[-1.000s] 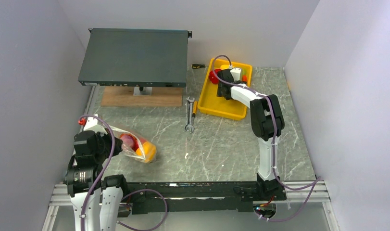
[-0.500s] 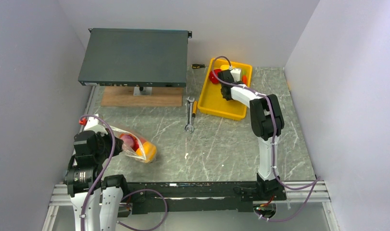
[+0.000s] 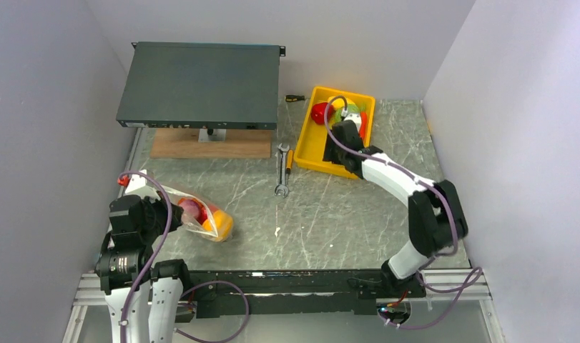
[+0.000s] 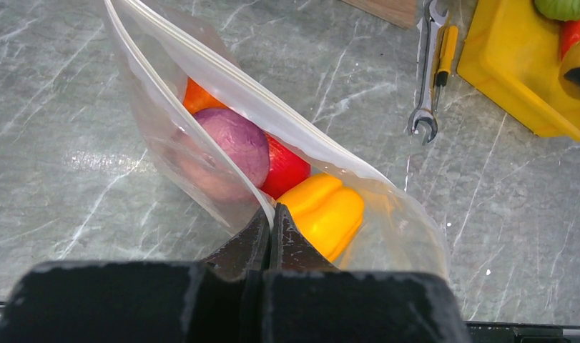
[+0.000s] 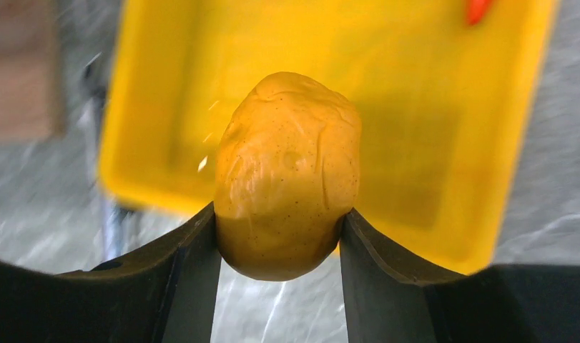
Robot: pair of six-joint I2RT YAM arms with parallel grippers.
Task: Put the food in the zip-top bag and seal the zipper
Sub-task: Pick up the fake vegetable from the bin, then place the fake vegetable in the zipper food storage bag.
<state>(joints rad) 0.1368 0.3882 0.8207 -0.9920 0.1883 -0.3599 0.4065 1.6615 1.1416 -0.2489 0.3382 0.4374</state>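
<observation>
The zip-top bag (image 3: 201,214) lies at the near left with its mouth open. It holds purple (image 4: 233,139), red (image 4: 287,168), orange (image 4: 201,96) and yellow (image 4: 326,214) food. My left gripper (image 4: 271,214) is shut on the near end of the zipper (image 4: 287,118) rim; it also shows in the top view (image 3: 177,216). My right gripper (image 5: 279,221) is shut on a yellow-brown potato-like food (image 5: 287,171), held above the front edge of the yellow tray (image 5: 430,143). In the top view the right gripper (image 3: 340,148) hides the potato. Red (image 3: 320,113) and green (image 3: 352,114) food lie in the tray.
A dark grey rack box (image 3: 201,82) stands on a wooden board (image 3: 212,146) at the back left. A wrench (image 3: 282,171) and a small screwdriver (image 3: 290,158) lie left of the tray (image 3: 312,143). Another screwdriver (image 3: 295,98) lies behind it.
My right gripper has closed on the potato and lifted it; its elbow swung right. The left gripper and bag have not moved.
</observation>
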